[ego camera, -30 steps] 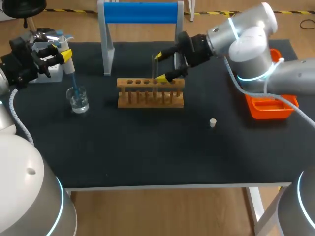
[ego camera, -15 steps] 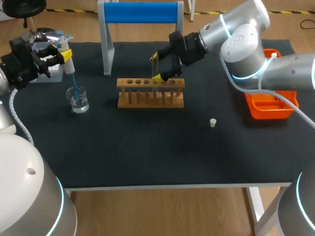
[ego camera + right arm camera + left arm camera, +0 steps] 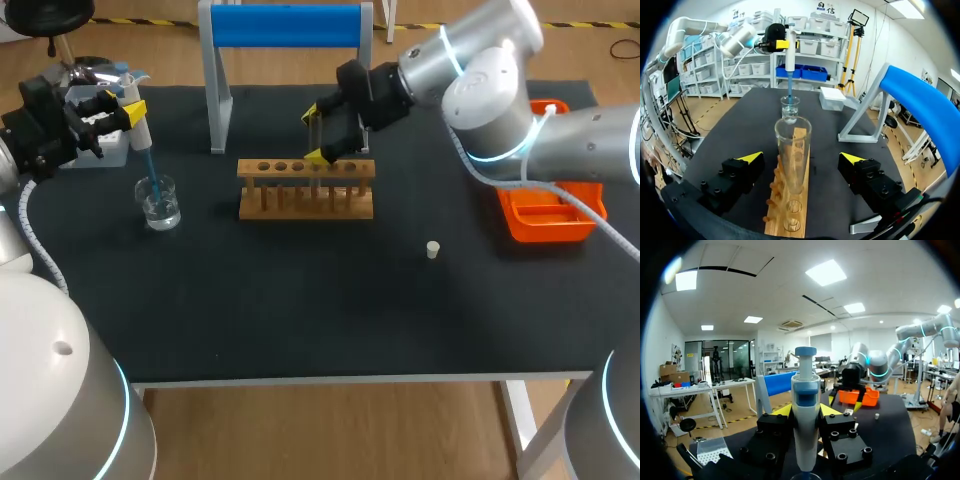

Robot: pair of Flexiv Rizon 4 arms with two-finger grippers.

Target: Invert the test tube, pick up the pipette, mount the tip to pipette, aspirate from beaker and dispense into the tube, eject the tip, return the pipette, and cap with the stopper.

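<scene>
At the table's [image 3: 300, 300] left end, the left claw [image 3: 128, 112] is clamped on the pipette [image 3: 136, 118]. It holds the pipette upright with the blue tip [image 3: 149, 168] dipped into the beaker [image 3: 160, 204], which has clear liquid in it. I judge that aspirating is the step in hand.

Toward the middle stands the wooden rack [image 3: 305, 190]. The test tube [image 3: 792, 150] is upright in one of its holes with its mouth up, so the inverting looks done. The right claw [image 3: 315, 137] hangs over the rack. Its fingers [image 3: 751, 159] stand well apart on either side of the tube, neither touching the glass.

Further right, the small white stopper [image 3: 433, 250] lies alone on the table, near the orange tray [image 3: 545, 222].

Once the tip is charged, the next move would be to lift the pipette clear of the beaker and carry it level to the rack. The tip must then line up over the tube's narrow mouth without knocking the rim, and the right claw may need to close to steady the tube.
</scene>
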